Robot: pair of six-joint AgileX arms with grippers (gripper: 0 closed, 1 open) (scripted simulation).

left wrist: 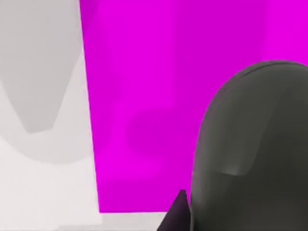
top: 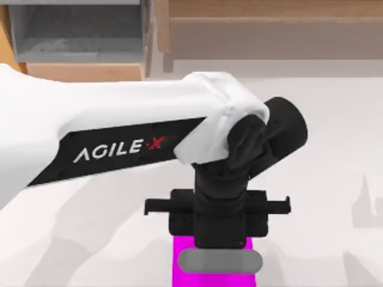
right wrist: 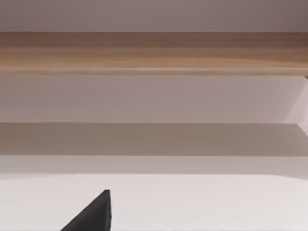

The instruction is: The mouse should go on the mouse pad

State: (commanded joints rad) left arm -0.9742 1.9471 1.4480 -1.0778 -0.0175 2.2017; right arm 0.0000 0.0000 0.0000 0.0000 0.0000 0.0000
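Over the magenta mouse pad point(top: 179, 272) the left gripper holds the mouse point(top: 220, 261), rigid, light, smooth-shelled, best pinched across its long sides; left gripper's point(top: 218, 230) jaws: closed on it.

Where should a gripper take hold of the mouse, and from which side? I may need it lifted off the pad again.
Probably from above, across its short width: the mouse is held in the left gripper over the mouse pad, long side running front to back, ends rounded. The left gripper is right over it.
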